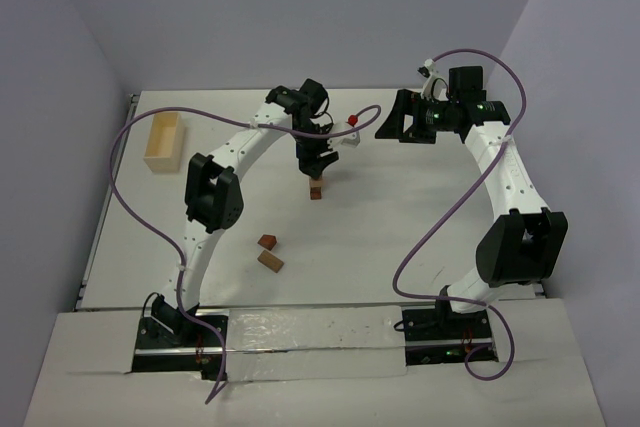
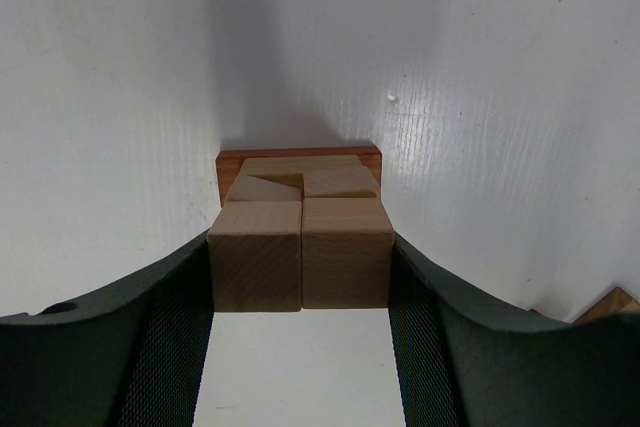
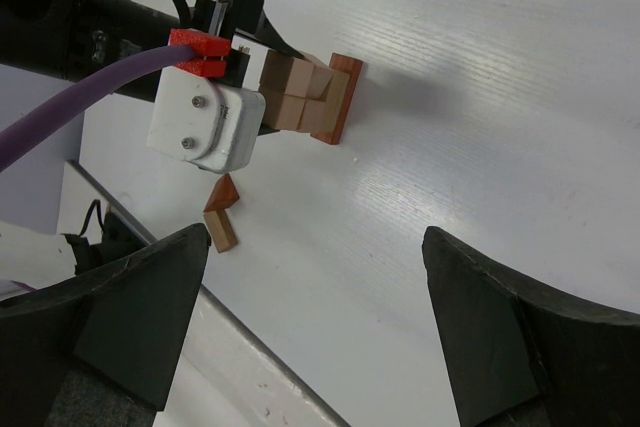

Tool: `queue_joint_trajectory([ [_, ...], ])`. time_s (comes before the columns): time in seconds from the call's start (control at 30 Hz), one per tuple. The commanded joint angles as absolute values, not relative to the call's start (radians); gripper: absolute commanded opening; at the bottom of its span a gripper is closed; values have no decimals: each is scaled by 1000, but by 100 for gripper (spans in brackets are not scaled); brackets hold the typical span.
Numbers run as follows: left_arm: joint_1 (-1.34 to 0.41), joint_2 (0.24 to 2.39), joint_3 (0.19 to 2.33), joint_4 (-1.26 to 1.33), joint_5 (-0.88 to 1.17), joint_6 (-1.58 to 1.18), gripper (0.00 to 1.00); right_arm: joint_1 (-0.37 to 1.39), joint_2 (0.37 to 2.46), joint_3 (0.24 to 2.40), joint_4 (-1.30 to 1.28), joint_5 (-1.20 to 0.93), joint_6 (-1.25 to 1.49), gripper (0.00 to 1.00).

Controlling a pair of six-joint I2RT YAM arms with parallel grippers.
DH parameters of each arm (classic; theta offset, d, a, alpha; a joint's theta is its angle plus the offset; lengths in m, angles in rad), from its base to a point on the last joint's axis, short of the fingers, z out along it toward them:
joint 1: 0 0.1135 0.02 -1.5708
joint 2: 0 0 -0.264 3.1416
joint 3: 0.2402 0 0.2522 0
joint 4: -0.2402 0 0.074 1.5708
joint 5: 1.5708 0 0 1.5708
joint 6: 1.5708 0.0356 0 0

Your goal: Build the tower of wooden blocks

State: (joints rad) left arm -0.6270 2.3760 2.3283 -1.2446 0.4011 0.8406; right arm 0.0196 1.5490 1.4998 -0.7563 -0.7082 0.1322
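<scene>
The tower (image 1: 317, 188) stands mid-table: a reddish-brown base block (image 2: 300, 157) with tan blocks stacked on it. My left gripper (image 1: 312, 161) is right over it. In the left wrist view my left gripper (image 2: 300, 287) is shut on two tan cubes (image 2: 255, 255) side by side at the top of the stack, with a finger against each outer side. My right gripper (image 1: 395, 127) hangs open and empty to the right of the tower; in its own view the right gripper (image 3: 315, 237) faces the tower (image 3: 310, 97). Two loose wood blocks lie nearer the arms: a reddish one (image 1: 267, 241) and a tan one (image 1: 271, 261).
A pale wooden box (image 1: 163, 142) stands at the far left of the table. The loose reddish block (image 3: 222, 192) and the tan block (image 3: 224, 232) show in the right wrist view near the table's front edge. Purple cables loop over both arms.
</scene>
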Motion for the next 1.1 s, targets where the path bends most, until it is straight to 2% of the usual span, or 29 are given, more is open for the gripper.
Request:
queue_joint_trajectory([
  [0.0,-636,2355,2316,-1237,406,831,66,18,1554,1546,-763,-728,117,95],
  [0.1,-637,2345,2312,-1242,405,833,67,18,1556,1546,-763,-732,115,95],
  [0.27,-638,2322,2298,-1250,408,838,78,19,1560,1551,-765,-737,118,95],
  [0.4,-638,2307,2287,-1255,403,841,99,20,1562,1552,-765,-741,118,95],
  [0.83,-665,2186,2333,-1253,356,817,99,40,1569,1560,-769,-723,115,95],
  [1.07,-666,2014,2301,-1171,299,758,99,64,1566,1560,-762,-681,119,95],
])
